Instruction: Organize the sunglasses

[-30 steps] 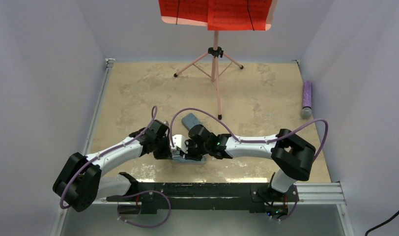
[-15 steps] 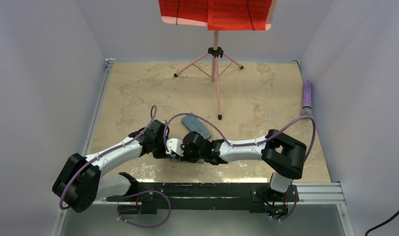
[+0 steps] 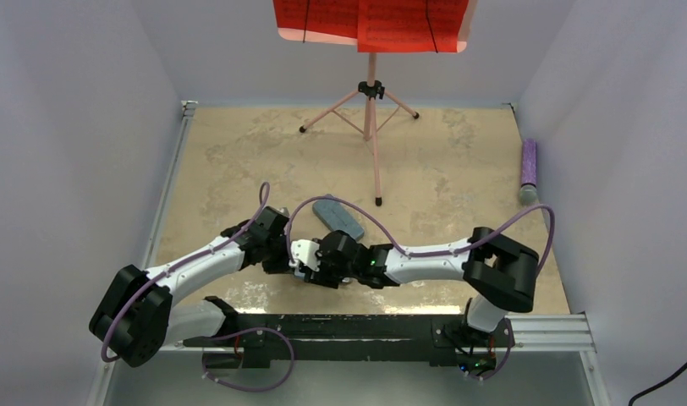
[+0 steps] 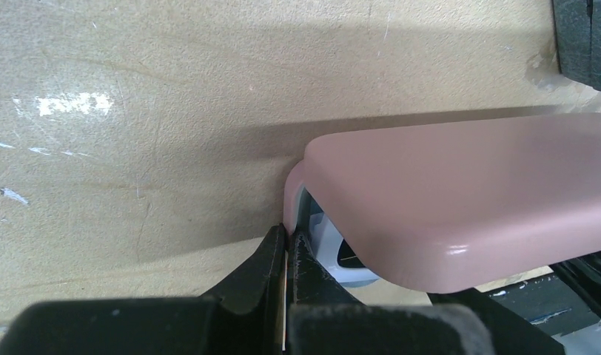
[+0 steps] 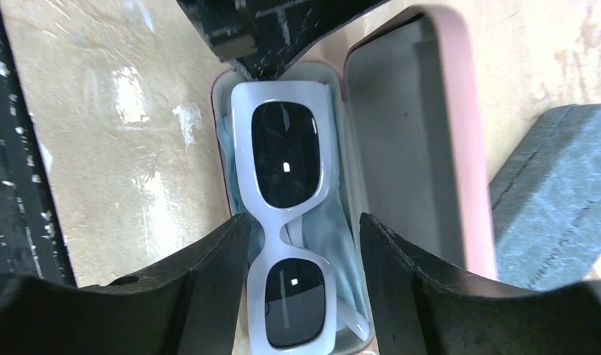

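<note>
At the left, the left gripper (image 4: 288, 241) is clenched tight on the end rim of the open pink case (image 4: 460, 200), which lies on the table (image 4: 135, 148) near its front edge, lid tipped up. Inside the case's tray the white sunglasses (image 5: 284, 222) lie flat, dark lenses up, on a light blue cloth (image 5: 336, 255). The right gripper (image 5: 303, 220) hangs over them released, one finger on each side of the frame at its bridge and gripping nothing, and a grey case (image 5: 556, 200) lies shut just beyond the pink lid.
</note>
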Controlling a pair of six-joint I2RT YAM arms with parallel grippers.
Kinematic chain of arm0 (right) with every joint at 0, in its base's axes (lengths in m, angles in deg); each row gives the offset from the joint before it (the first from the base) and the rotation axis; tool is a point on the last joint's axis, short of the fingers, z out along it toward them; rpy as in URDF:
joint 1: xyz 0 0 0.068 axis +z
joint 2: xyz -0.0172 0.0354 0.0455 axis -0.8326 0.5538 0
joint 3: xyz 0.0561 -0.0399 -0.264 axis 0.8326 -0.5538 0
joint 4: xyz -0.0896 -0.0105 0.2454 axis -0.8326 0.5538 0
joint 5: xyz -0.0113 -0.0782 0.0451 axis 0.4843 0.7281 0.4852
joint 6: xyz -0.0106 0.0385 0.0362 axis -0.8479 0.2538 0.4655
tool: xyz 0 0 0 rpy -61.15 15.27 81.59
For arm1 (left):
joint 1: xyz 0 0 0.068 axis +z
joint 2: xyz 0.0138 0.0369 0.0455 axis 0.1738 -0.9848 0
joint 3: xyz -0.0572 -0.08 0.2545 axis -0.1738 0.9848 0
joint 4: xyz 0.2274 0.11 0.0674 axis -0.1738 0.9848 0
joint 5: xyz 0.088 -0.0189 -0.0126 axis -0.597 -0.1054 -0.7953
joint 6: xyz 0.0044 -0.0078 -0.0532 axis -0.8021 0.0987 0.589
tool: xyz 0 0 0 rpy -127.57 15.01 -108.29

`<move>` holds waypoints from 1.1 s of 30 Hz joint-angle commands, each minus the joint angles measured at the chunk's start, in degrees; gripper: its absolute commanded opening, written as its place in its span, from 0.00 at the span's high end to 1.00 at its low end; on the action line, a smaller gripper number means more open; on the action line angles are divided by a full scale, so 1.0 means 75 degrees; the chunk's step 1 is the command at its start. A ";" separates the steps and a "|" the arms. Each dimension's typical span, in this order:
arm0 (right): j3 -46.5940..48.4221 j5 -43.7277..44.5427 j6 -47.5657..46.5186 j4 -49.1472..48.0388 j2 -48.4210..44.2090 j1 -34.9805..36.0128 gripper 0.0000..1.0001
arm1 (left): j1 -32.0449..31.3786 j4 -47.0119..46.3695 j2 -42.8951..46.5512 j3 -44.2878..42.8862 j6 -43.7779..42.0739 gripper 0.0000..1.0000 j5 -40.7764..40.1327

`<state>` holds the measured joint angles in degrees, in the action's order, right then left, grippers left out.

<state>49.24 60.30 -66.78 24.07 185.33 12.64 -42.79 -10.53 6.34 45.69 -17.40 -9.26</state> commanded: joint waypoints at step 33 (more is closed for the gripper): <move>0.1339 -0.5343 0.1237 0.0765 0.0260 -0.3071 0.49 | -0.0025 -0.0460 -0.0692 -0.0645 -0.0152 1.00 -0.0523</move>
<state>58.02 26.05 -57.03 30.26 187.74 -9.96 -42.83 -12.83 1.62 43.31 -18.71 -10.53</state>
